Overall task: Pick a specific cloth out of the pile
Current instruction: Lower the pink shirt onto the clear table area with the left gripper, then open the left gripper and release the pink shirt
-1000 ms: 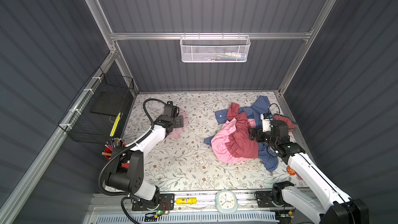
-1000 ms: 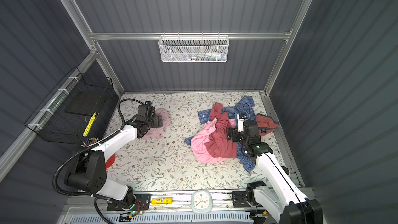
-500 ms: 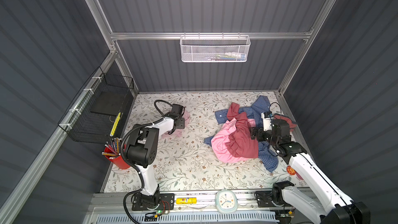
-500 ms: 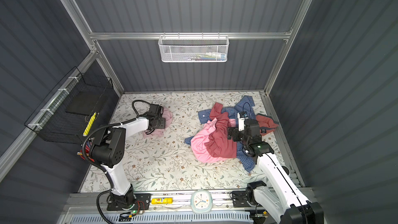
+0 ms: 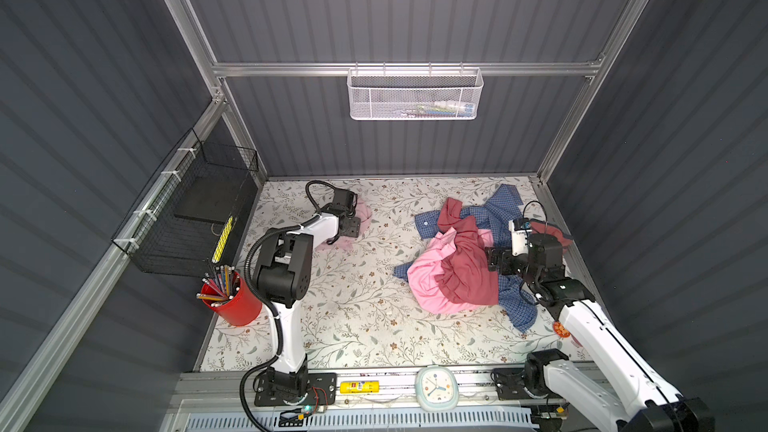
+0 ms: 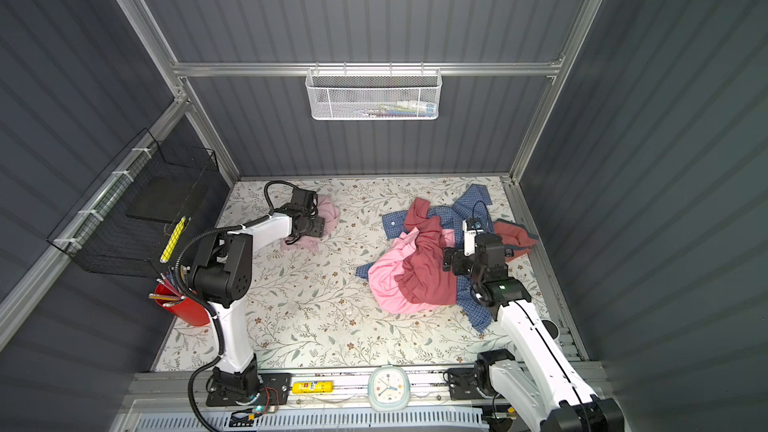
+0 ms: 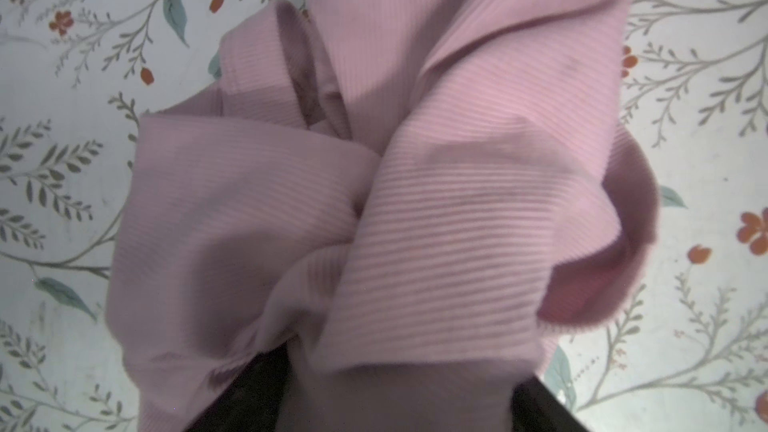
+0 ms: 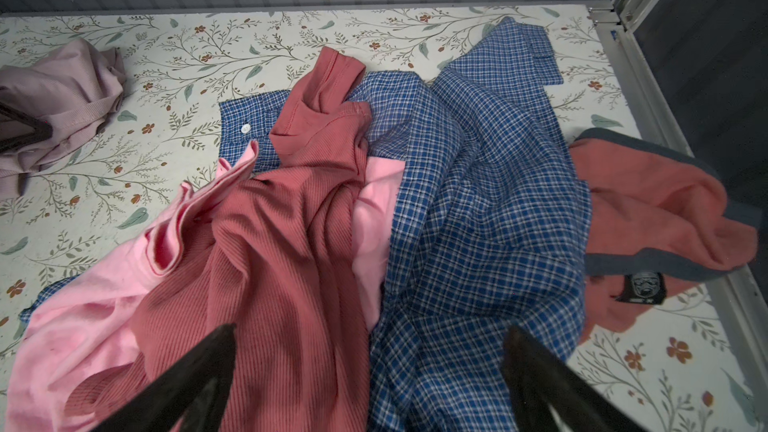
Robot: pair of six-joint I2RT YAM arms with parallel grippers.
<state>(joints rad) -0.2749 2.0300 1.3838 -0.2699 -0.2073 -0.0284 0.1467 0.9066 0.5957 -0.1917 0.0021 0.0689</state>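
Your dusty-pink cloth (image 5: 365,213) lies on the floral table (image 5: 353,309) at its far left, well apart from the pile (image 5: 457,268), which sits toward the right side. In both top views your left gripper (image 5: 349,227) is down on that cloth. Its black body covers the middle, and pink fabric shows on both the far and near sides of it. In the left wrist view the dusty-pink cloth (image 7: 415,168) fills most of the frame in rumpled, ribbed folds and drapes over the dark fingers (image 7: 249,392). From that you cannot tell whether the jaws are clamping fabric or standing loose around it.

Your right gripper (image 8: 370,328) hangs over the right part of the pile, with its jaws spread wide and nothing between them. Below it lies the dark red ribbed top (image 8: 282,243), with the bright pink cloth (image 8: 83,317) partly under it and the blue-checked shirt (image 8: 478,209) beside it. A salmon garment with dark grey trim (image 8: 648,209) lies by the right rail, touching the shirt. In the right wrist view the dusty-pink cloth (image 8: 62,89) sits alone, with bare table between it and the pile.
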